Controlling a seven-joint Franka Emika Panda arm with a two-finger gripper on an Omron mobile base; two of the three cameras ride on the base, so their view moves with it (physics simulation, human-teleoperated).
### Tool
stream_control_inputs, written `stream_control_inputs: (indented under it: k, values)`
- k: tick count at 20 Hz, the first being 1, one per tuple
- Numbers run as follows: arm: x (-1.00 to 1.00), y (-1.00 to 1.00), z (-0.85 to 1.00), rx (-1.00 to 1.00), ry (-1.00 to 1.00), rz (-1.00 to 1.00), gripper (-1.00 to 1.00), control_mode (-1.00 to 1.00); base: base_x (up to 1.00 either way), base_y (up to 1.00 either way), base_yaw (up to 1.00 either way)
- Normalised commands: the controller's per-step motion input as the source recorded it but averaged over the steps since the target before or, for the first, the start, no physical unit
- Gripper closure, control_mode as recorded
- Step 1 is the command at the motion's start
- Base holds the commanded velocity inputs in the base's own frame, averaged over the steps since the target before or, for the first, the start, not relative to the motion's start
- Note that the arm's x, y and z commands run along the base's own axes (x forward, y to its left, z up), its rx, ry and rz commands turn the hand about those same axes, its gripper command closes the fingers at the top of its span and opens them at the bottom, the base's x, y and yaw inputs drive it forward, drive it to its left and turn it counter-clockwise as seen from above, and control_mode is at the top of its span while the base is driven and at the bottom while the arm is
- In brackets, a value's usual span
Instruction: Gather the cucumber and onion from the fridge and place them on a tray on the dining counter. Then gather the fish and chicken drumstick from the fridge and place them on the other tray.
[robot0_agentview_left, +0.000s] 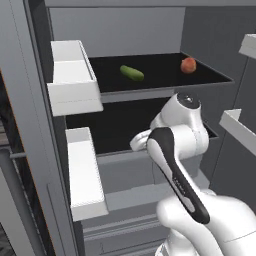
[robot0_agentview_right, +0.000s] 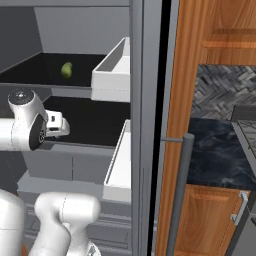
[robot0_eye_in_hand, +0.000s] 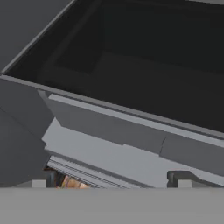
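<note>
While the gripper (robot0_eye_in_hand: 111, 178) is being held with jaws spread wide at the lower shelf, the cucumber (robot0_agentview_left: 132, 73) and onion (robot0_agentview_left: 188, 65) are being kept on the shelf above it.

Matt grey fridge (robot0_agentview_left: 30, 125), smooth green cucumber (robot0_agentview_left: 132, 73), glossy white arm (robot0_agentview_left: 180, 150)

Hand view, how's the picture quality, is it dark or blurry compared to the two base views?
Hand view: soft and slightly blurred, the black shelf nearly featureless in dim flat light, no glare. Left base view: sharper, evenly lit, the cucumber and onion clear against the dark shelf, with only faint shadows. Right base view: crisp on the wooden cupboards, the fridge interior darker.
</note>
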Motion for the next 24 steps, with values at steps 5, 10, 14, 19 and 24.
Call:
stream_control_inputs:
  k: [5, 10, 14, 19, 24]
  values:
    - [0.28, 0.02, 0.81, 0.0, -0.14, 0.0, -1.0, -1.0, 0.0, 0.0, 0.0]
    - [0.15, 0.02, 0.81, 0.0, -0.12, 0.0, -1.0, -1.0, 0.0, 0.0, 0.0]
    - [0.25, 0.0, 0.73, 0.0, -0.11, 0.0, -1.0, -1.0, 0.0, 0.0, 0.0]
    - [0.46, 0.0, 0.49, 0.0, -0.1, 0.0, -1.0, -1.0, 0.0, 0.0, 0.0]
    - [0.6, 0.0, 0.2, -0.01, -0.04, 0.0, -1.0, -1.0, 0.0, 0.0, 0.0]
